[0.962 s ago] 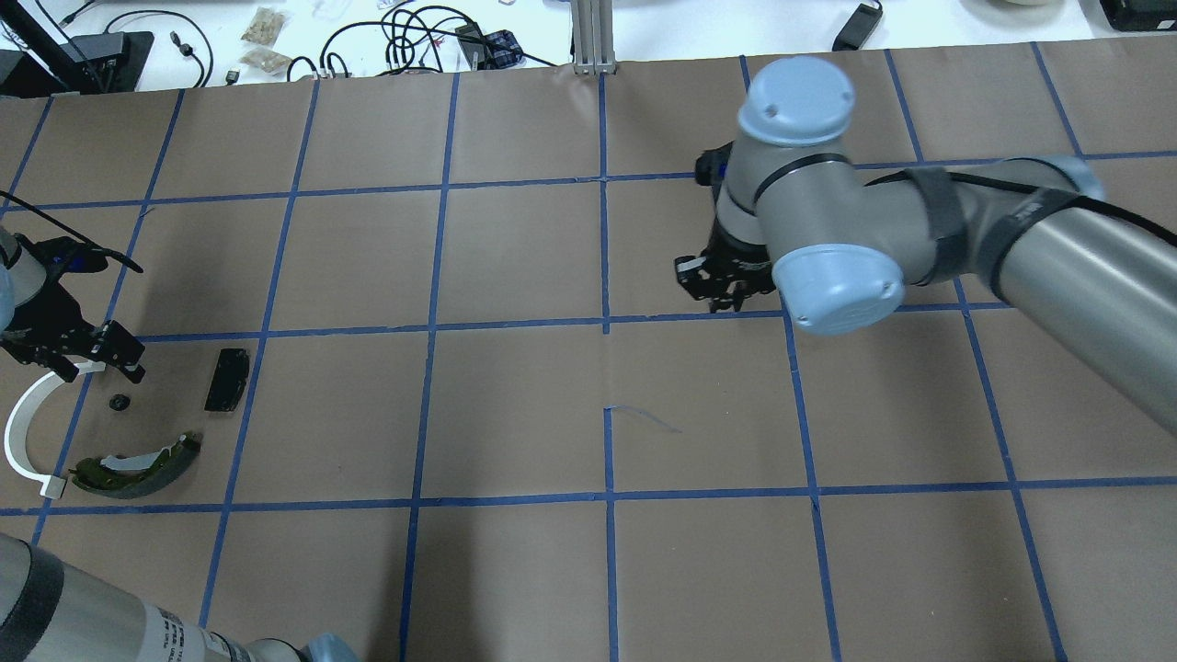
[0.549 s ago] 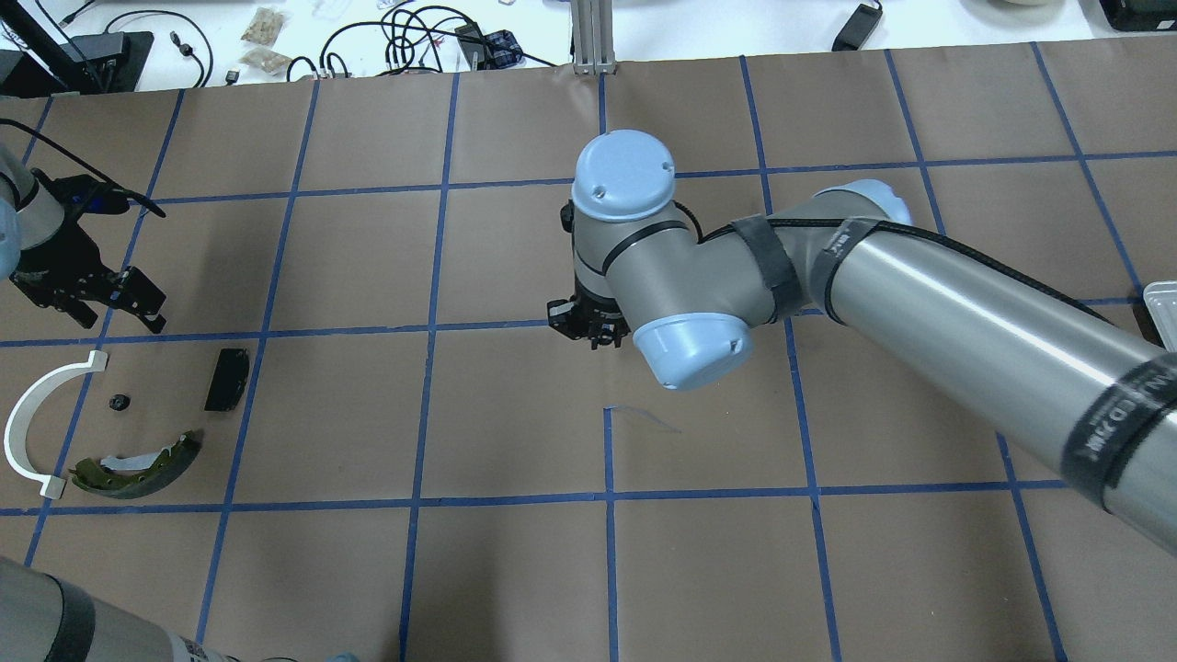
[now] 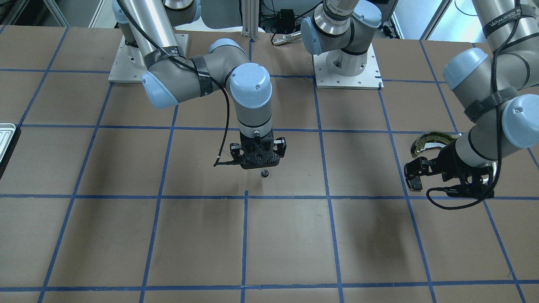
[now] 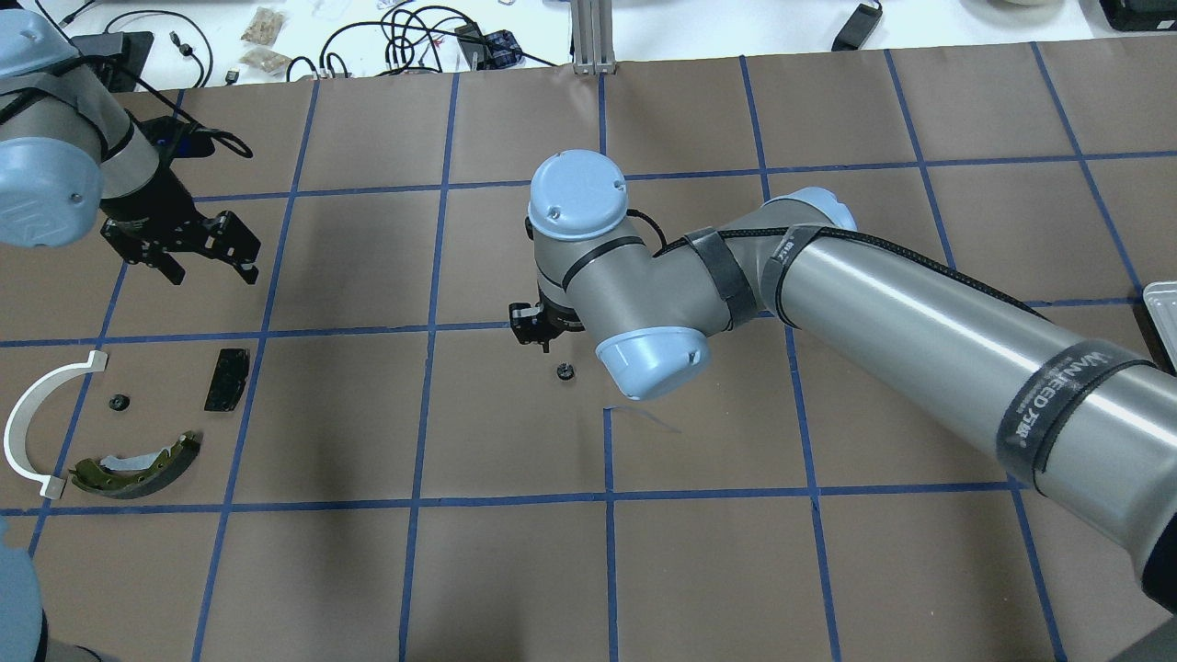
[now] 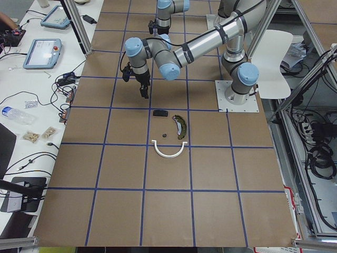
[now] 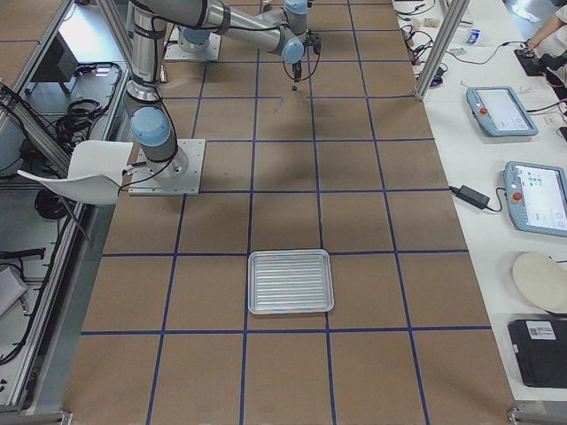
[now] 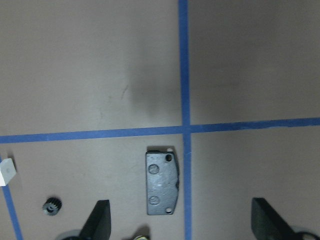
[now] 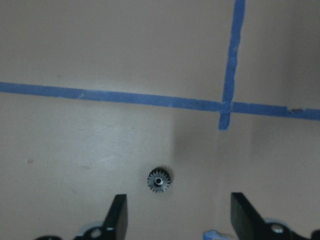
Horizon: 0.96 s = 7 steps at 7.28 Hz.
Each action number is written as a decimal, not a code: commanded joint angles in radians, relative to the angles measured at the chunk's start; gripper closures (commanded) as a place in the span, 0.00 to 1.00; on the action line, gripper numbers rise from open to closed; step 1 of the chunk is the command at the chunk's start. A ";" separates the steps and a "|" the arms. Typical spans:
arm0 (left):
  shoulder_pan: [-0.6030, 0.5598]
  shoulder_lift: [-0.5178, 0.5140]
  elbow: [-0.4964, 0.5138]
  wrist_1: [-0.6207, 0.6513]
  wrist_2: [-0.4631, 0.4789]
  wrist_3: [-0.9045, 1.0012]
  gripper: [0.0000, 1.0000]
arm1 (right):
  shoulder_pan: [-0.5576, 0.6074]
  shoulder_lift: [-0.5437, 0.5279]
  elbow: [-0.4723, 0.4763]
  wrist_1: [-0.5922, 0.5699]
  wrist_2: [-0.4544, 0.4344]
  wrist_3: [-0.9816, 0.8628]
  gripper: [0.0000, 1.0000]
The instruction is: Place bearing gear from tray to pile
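Reading this as the relay stage, roughly part-way along, going by the overhead view from its left edge. Spotting left gripper [image 4: 210, 265] raised off the paper just beyond the pile [image 4: 138, 467], with fingers spread wide, holding nothing. Locating the bearing gear [image 4: 564, 371] at mid-table, flat on bare brown paper [image 4: 515, 570], well apart from the pile and further still from the tray [image 4: 1160, 303] at the far right edge. Spotting right gripper [image 8: 177, 202] hanging straight above that gear with claw wide, framing the gear between its two fingers in its wrist view, touching nothing. Judging the mid-table drop-off done and the last carry not yet begun. Next, probably: pull right arm back toward the tray side, swing left gripper across to mid-table, centre over the gear, come down, close on a very small toothed part. Calling for tight aim there; easy to nudge or pinch off-centre. Then carry over to the pile.

Around, same direction: white half-ring strip [image 4: 37, 418] at far left, second small gear [image 4: 118, 402] just beside it, olive brake shoe [image 4: 161, 457] nearer the robot, black brake pad [image 4: 227, 378] near. Blue tape grid [image 4: 432, 326] throughout. Blocking top access: right wrist and forearm over the gear. Judging the run from gear to pile otherwise unobstructed.
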 commanded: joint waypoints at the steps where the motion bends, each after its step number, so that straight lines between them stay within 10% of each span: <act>1: -0.131 -0.009 -0.005 0.000 -0.048 -0.169 0.00 | -0.125 -0.028 -0.047 0.102 -0.011 -0.160 0.00; 4: -0.418 -0.042 -0.005 0.048 -0.052 -0.459 0.00 | -0.410 -0.206 -0.099 0.364 -0.008 -0.472 0.00; 7: -0.607 -0.109 -0.022 0.144 -0.115 -0.610 0.00 | -0.426 -0.301 -0.346 0.714 -0.002 -0.476 0.00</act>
